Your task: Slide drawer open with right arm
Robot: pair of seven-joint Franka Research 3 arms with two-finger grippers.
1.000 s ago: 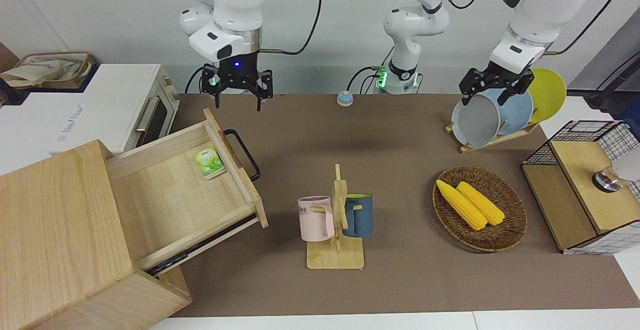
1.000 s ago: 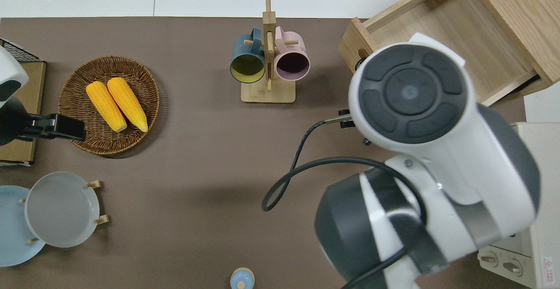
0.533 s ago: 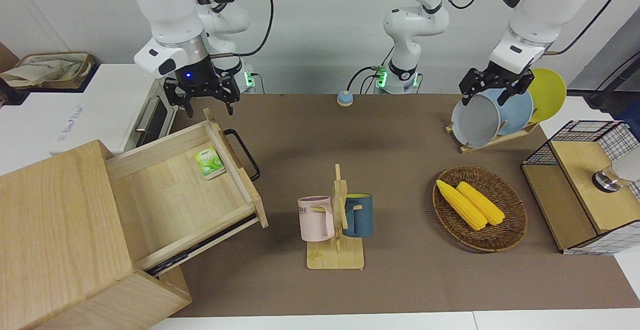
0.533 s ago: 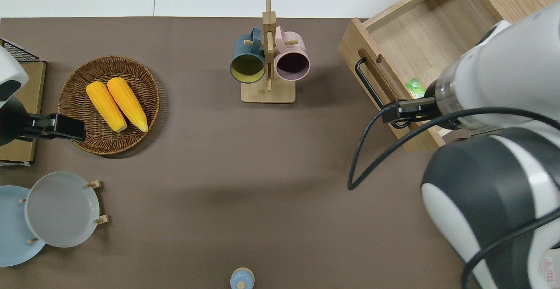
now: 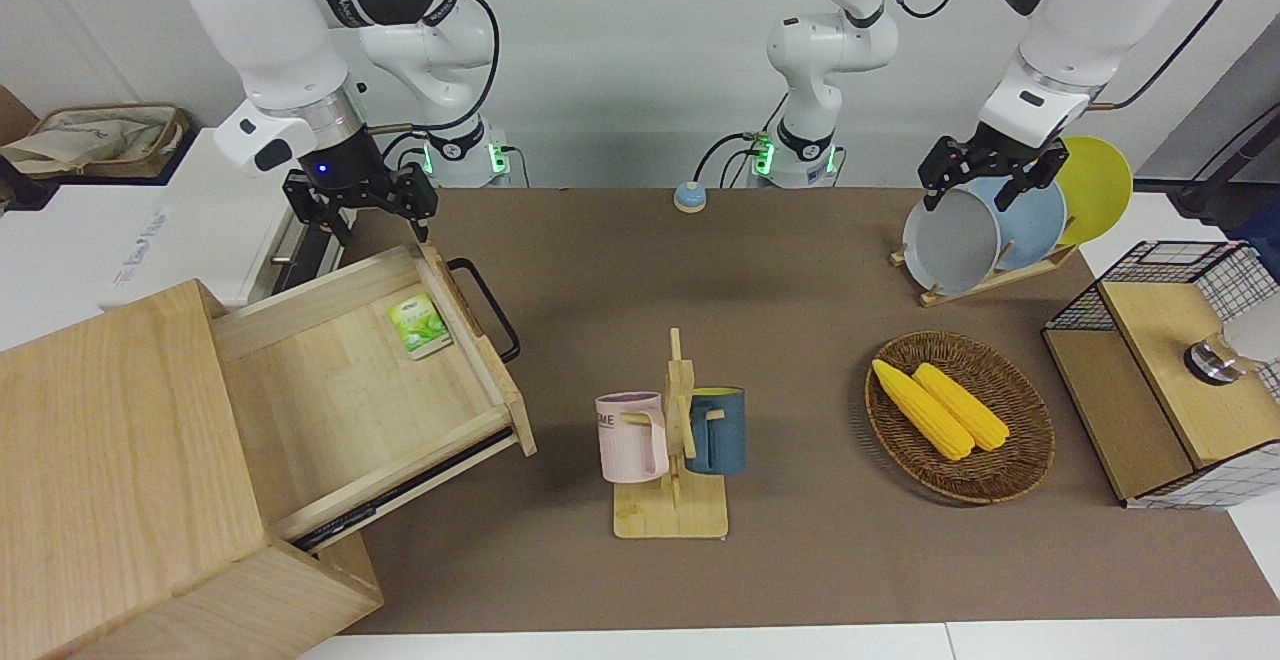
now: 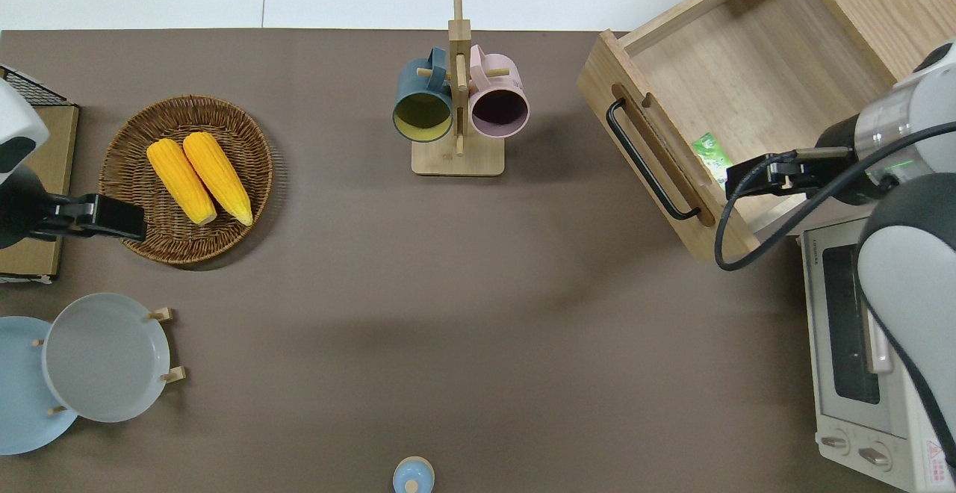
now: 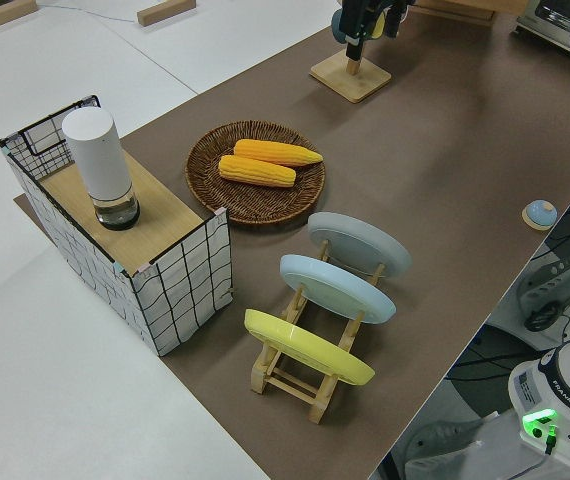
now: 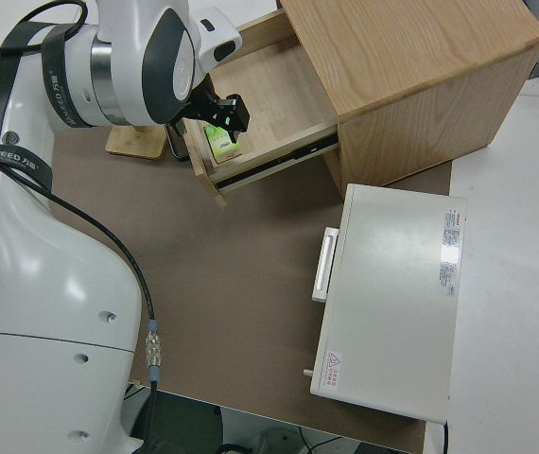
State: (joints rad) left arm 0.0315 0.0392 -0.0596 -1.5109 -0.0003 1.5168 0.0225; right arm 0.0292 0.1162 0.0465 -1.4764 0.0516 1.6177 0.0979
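- Right, the drawer (image 5: 360, 380) stands pulled well out of its light-wood box (image 5: 110, 470) at the right arm's end of the desk (image 5: 800, 270), its black bar handle (image 5: 487, 308) facing the open brown surface.
- Inside, a small green packet (image 5: 419, 324) lies on the drawer floor just beside the front panel, in plain sight, which suggests the opening is as good as done.
- The right hand (image 5: 362, 202) hangs with its fingers spread and nothing between them, clear of the handle; in the overhead view it sits over the drawer's side wall nearer the robots, next to the white toaster oven (image 6: 859, 343).
- That spot reads to me as a pull-away, well off the bar it would have needed to grip.
- The left hand (image 5: 985, 172) is parked; its fingers are apart.
- Room to move: the drawer front is angled toward the mug stand (image 5: 672, 450), with bare desk between them, so there is slack for more travel.
- The tight edge is where drawer corner and oven nearly meet; the arm should lift before swinging across there.
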